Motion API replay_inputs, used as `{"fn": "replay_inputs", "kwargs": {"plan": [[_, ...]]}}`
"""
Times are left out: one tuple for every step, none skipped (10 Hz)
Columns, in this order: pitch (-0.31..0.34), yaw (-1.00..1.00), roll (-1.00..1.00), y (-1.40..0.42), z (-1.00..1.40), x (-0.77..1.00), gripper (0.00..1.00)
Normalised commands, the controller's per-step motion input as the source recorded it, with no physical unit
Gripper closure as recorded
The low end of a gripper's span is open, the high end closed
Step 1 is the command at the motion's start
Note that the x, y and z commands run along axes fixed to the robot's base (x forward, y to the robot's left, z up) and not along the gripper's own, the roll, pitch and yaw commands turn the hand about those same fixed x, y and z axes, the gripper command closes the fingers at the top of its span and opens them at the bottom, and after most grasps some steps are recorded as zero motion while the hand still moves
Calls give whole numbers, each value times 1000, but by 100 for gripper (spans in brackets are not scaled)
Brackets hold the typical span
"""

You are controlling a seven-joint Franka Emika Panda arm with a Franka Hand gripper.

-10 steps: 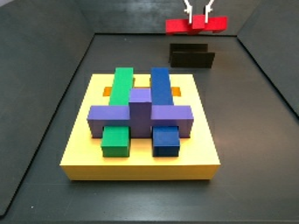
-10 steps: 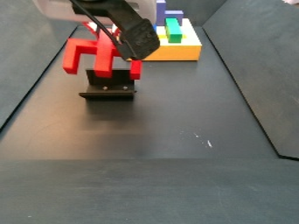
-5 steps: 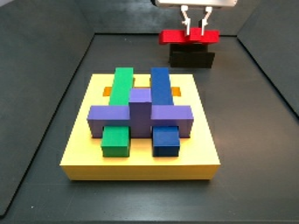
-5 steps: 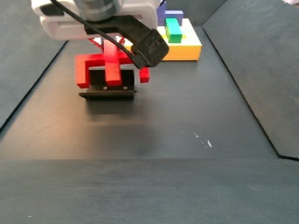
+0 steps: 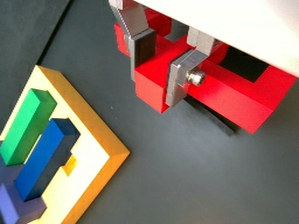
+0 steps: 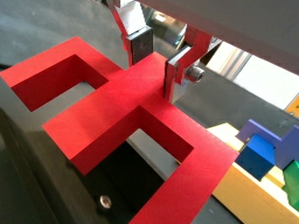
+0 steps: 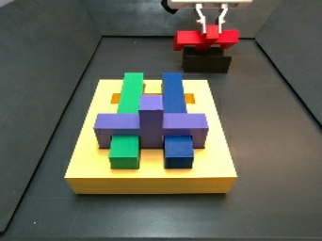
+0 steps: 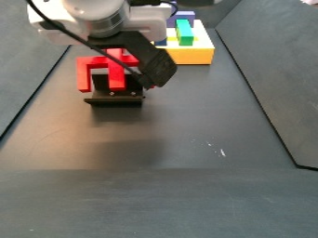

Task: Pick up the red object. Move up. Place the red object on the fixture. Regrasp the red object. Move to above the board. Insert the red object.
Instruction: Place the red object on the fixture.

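The red object (image 7: 191, 40) is held just above the black fixture (image 7: 208, 62) at the far end of the floor in one side view, red object (image 8: 97, 70) over fixture (image 8: 114, 99). My gripper (image 7: 213, 30) comes down on it at a slant. In both wrist views the gripper (image 5: 162, 77) (image 6: 158, 68) has its silver fingers against both sides of the central stub of the red object (image 5: 233, 96) (image 6: 117, 105), shut on it. The yellow board (image 7: 88, 160) lies apart, nearer the camera in that side view.
The board bears a green block (image 7: 131, 89), a blue block (image 7: 172, 89) and a purple cross-shaped block (image 7: 151, 118). Dark side walls border the floor. A corner of the board (image 5: 93, 140) shows beside the gripper in a wrist view.
The gripper has come down with the red object, from hanging above the fixture to just above it. Since half a second ago it has barely moved.
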Motion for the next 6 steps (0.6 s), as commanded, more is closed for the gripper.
{"fn": "replay_inputs", "kwargs": {"plan": [[0, -140, -186, 9, -74, 326, 100], [203, -146, -94, 57, -86, 329, 100], [249, -117, -89, 106, -123, 286, 100], [286, -134, -57, 183, -197, 131, 100], [214, -174, -14, 86, -234, 0, 100], [9, -174, 0, 0, -180, -80, 100]]}}
